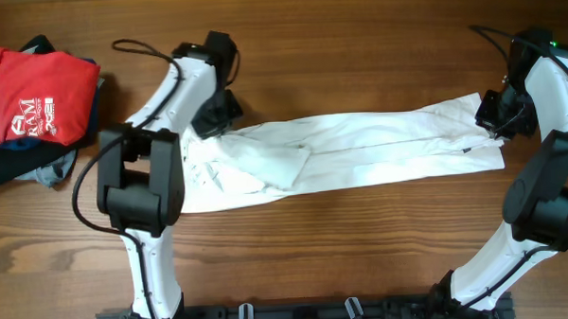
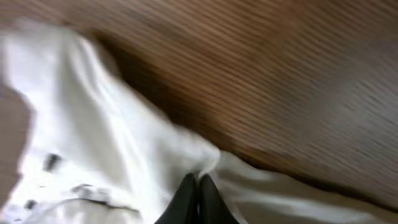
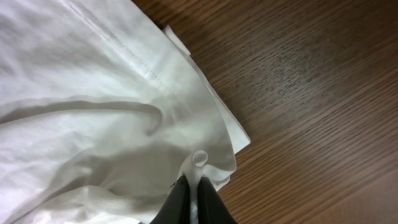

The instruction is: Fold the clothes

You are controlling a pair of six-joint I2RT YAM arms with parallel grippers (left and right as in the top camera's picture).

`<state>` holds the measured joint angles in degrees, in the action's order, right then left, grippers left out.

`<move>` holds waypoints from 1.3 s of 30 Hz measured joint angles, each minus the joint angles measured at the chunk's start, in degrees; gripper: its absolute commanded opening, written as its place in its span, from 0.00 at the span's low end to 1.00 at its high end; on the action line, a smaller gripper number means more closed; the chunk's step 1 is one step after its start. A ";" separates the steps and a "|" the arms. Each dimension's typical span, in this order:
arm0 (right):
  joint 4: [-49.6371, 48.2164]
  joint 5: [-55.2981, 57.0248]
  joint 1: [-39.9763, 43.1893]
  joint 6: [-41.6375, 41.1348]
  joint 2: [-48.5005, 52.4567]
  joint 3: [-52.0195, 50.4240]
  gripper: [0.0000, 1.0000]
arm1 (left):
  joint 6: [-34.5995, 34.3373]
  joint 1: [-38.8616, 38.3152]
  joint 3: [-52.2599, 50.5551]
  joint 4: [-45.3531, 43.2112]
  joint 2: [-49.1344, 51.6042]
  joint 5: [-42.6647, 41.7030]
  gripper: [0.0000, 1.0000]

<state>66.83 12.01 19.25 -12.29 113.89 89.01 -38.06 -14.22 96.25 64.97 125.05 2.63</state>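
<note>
**Both pincers pinch opposite ends of the T-shirt**

The white T-shirt (image 1: 360,152) lies on the wooden surface (image 1: 356,43), gathered into a long, narrow band. Its long axis runs straight from one pincer to the other. The end at the right pincer sits slightly farther from the robot base than the end at the left pincer.

Left pincer (image 1: 214,124): pressed together on the cloth at its end of the band. In the left wrist view its fingers (image 2: 198,200) are closed, with a bunched ridge of T-shirt (image 2: 112,155) right at the tips. This end is the wider and more rumpled one, and it spreads from the pincer back toward the base.

Right pincer (image 1: 493,119): also pressed together and pinching cloth. In the right wrist view a small curl of T-shirt (image 3: 81,93) stands up just ahead of the closed fingers (image 3: 179,202). A stitched hem edge runs away from the tips, and bare wood is just beside them.

A red shirt (image 1: 36,97) with white print lies on top of dark garments (image 1: 10,169). This pile is well apart from the left pincer, on the side facing away from the right pincer, and does not touch the T-shirt.
</note>
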 measured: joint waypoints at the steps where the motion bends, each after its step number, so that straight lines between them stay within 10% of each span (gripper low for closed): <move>1: 0.00 0.00 0.00 0.00 0.00 0.00 0.05 | -0.24 1.36 0.00 0.68 0.00 0.17 0.04; 7: -0.15 0.00 0.00 0.00 0.00 0.00 0.05 | -0.87 4.13 -0.39 9.51 -1.40 0.96 0.04; 15: -0.42 0.00 0.00 0.00 0.00 0.00 0.05 | -1.51 3.87 -0.63 2.32 -1.42 0.98 0.30; 24: -0.39 0.00 0.00 0.22 0.00 0.00 0.06 | -1.97 3.82 -2.51 -0.61 -1.44 0.98 0.24; 26: -0.39 0.00 0.00 0.22 0.00 0.00 0.05 | -2.14 3.78 -4.59 -2.82 -1.46 0.74 0.04; 39: -0.44 -0.02 0.00 0.35 0.00 0.00 0.05 | -2.62 3.78 -7.19 2.95 -10.14 2.64 0.04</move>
<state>66.39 11.99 19.25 -11.94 113.89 89.01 -40.69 -10.44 89.06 67.92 114.91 5.28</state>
